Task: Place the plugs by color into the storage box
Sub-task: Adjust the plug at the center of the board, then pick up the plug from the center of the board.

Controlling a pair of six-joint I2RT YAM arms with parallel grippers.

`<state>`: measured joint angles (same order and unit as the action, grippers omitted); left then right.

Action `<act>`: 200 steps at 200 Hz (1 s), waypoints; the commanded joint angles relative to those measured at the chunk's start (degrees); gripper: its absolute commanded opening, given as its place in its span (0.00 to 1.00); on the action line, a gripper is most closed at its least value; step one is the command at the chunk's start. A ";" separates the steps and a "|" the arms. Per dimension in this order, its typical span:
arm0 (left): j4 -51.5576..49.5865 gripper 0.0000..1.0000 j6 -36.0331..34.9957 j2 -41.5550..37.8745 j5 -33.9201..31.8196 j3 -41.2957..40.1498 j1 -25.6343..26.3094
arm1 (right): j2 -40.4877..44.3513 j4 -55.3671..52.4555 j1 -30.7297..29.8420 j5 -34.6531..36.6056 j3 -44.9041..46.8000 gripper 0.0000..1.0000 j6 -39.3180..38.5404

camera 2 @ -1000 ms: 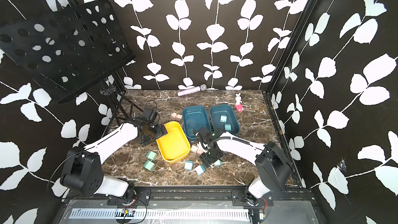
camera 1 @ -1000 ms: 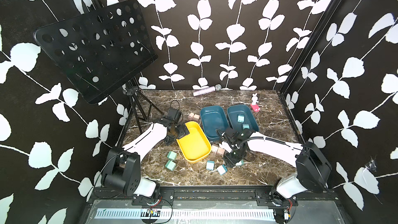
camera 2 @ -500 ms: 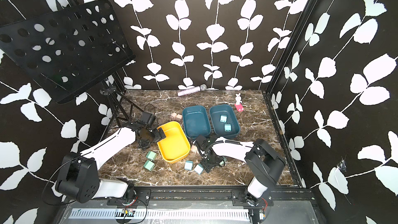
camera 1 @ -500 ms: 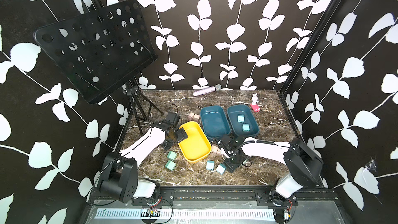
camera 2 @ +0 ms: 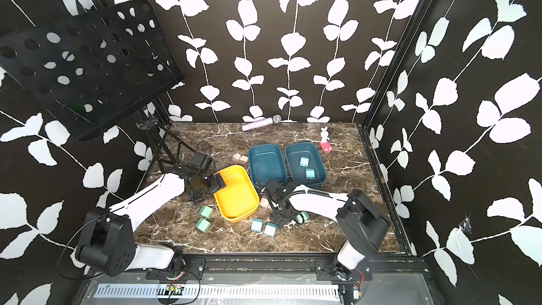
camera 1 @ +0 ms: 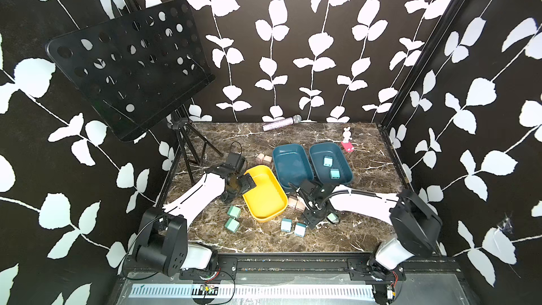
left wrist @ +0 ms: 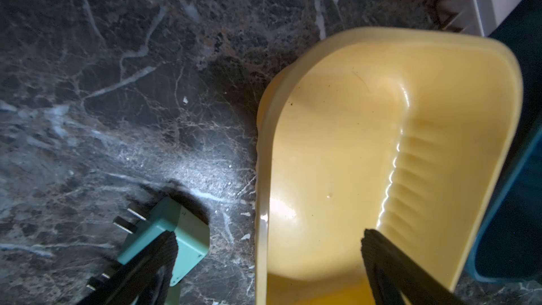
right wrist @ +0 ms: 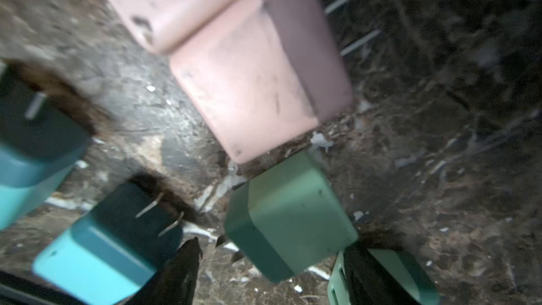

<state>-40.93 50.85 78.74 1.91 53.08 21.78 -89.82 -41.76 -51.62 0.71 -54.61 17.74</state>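
I read the right gripper (right wrist: 275, 247) as nearer, jaws parted with the green plug (right wrist: 290, 218) just ahead between them, ungripped; left gripper (left wrist: 269, 237) gapes empty astride the yellow tray (left wrist: 352, 142) rim.

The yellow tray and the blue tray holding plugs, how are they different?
The yellow tray is bright yellow; the blue tray is dark teal-blue. The yellow tray is empty; the blue tray holds two light blue plugs. The yellow tray sits nearer the front; the blue tray farther back. Both are shallow rounded tubs of similar size.
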 commanded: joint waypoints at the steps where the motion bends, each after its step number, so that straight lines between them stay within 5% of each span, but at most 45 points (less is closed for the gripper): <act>1: -1.67 0.99 -3.78 0.56 -2.17 3.32 0.26 | 4.91 -2.87 -0.18 -0.53 -2.48 0.76 4.45; 107: 1.82 0.99 -12.40 5.59 -2.73 7.46 0.20 | -1.40 -2.58 -7.11 -0.53 -7.90 0.77 32.10; 200: 4.94 0.99 -15.95 7.04 1.62 4.93 -0.03 | -9.94 -1.06 -12.04 2.17 -4.85 0.67 44.04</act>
<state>-36.32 37.06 86.26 2.55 58.76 21.76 -99.61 -42.35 -63.40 1.34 -61.45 57.43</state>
